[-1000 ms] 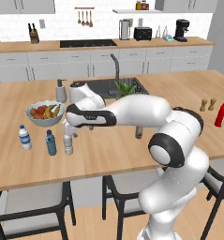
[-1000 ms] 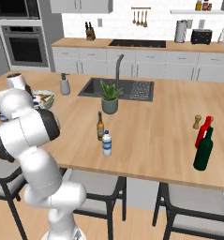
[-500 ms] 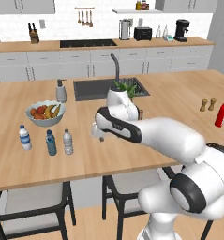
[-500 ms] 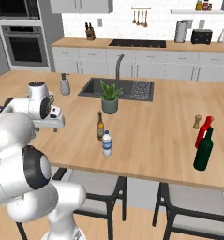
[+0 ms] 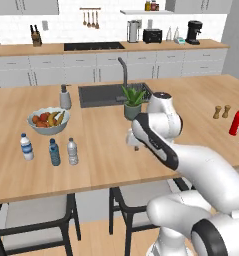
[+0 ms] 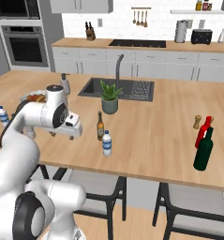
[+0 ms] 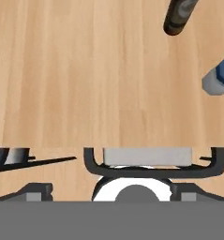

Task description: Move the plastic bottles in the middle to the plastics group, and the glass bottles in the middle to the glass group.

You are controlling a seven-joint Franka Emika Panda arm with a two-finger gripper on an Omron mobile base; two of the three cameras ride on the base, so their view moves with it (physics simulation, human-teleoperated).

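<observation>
Gripper (image 6: 72,126) jaws spread wide, nothing held, above counter (image 6: 151,122) just left of middle pair. Amber glass bottle (image 6: 100,126) upright; blue-label plastic bottle (image 6: 107,143) just in front, close beside. Plastics group (image 5: 53,151) far left by fruit bowl (image 5: 47,120); red bottle (image 6: 203,131) and green bottle (image 6: 204,150) far right. Plastic likely light, squashy: grip mid-body. Glass heavier, slick, breakable: grip body below neck.

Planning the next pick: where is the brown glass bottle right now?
In the right base view the brown glass bottle stands mid-counter, in front of the potted plant, with a small plastic bottle just ahead of it.
</observation>
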